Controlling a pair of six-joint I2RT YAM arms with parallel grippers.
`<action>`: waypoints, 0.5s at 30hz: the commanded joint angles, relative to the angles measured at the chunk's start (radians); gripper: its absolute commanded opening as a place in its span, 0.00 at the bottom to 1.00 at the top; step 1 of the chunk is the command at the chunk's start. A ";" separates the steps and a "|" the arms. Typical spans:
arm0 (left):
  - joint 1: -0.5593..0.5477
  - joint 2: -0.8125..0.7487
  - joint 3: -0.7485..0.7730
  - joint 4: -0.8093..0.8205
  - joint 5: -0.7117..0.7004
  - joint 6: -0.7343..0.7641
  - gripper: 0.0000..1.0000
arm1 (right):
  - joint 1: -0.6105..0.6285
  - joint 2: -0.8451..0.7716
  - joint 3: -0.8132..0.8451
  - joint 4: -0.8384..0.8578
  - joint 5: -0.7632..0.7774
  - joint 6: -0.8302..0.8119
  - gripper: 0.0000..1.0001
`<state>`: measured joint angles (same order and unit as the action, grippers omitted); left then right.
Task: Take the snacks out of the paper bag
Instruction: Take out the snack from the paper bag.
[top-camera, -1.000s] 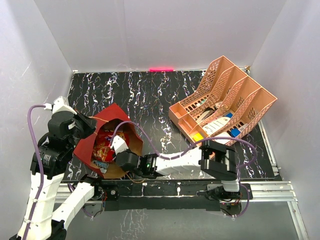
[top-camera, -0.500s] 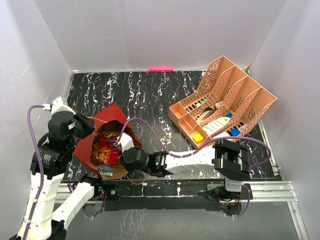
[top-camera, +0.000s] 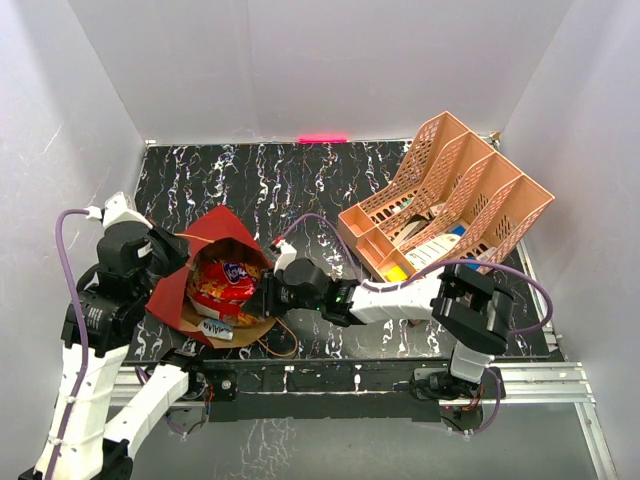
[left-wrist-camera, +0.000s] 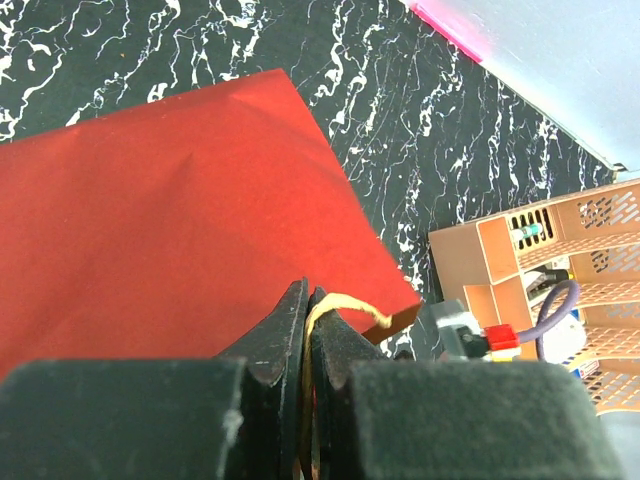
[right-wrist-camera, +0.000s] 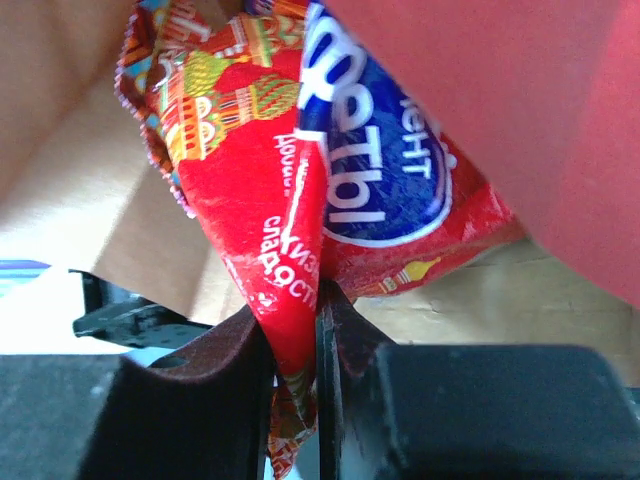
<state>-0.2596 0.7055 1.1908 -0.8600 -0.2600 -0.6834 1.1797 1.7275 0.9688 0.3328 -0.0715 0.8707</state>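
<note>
The black marbled worktop (top-camera: 300, 190) lies under both arms. The peach organizer (top-camera: 440, 150) stands well apart from the right jaws, behind them. The paper bag (top-camera: 215, 228) lies open on its side between the two pairs of jaws. Its mouth is turned to the right jaws, and its red wall spreads just ahead of the left jaws. The chip bag (top-camera: 222, 282) is in this mouth, on the brown inside. The right jaws are pinching its crinkled edge, and the rest of it spreads ahead of them. A small packet (top-camera: 222, 330) lies at the lip of the mouth, near the right jaws but apart from them. The left jaws are pressed together on the thin handle (left-wrist-camera: 345, 305), whose loop comes out at their tips.
</note>
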 joint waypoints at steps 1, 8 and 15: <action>-0.003 0.017 0.010 0.004 -0.038 0.011 0.00 | -0.034 -0.124 -0.010 0.319 -0.132 0.225 0.07; -0.003 0.016 0.017 0.004 -0.061 0.009 0.00 | -0.065 -0.196 -0.015 0.368 -0.181 0.289 0.07; -0.004 0.019 0.032 0.002 -0.090 0.018 0.00 | -0.068 -0.337 0.022 0.183 -0.188 0.123 0.07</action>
<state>-0.2596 0.7258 1.1915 -0.8612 -0.3050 -0.6804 1.1152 1.5455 0.9245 0.4477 -0.2291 1.0756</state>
